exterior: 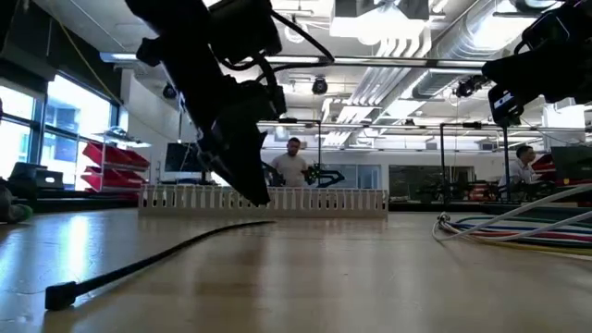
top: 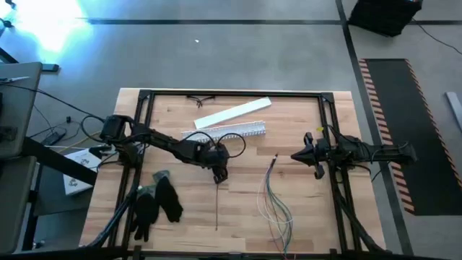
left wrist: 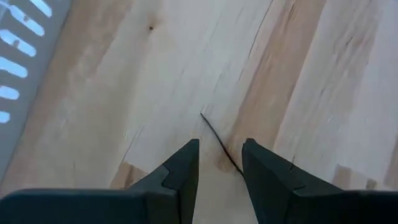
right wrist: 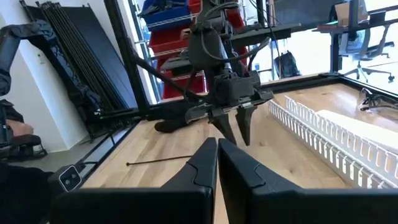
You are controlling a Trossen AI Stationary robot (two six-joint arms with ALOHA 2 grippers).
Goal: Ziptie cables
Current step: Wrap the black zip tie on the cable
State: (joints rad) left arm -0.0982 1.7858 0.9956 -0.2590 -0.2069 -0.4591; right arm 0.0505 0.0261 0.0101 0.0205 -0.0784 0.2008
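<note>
A thin black zip tie (top: 216, 206) lies straight on the wooden table, with its head end (exterior: 60, 294) toward the near edge. My left gripper (left wrist: 221, 155) hangs open just above the tie's far, pointed end (left wrist: 211, 129), one finger on each side of it and touching nothing. The cables (top: 276, 198), a loose bundle of pale green, grey, white and yellow wires, lie on the table to the right of the tie, running to the near edge. My right gripper (top: 294, 155) hovers shut above the table, right of the cables' far end, pointing toward the left arm.
A white slotted channel (top: 227, 131) and a flat white strip (top: 232, 113) lie at the far side. Black gloves (top: 159, 202) rest at the near left, and glasses (top: 203, 100) at the far edge. A black frame (top: 332, 115) borders the table. People stand in the room behind.
</note>
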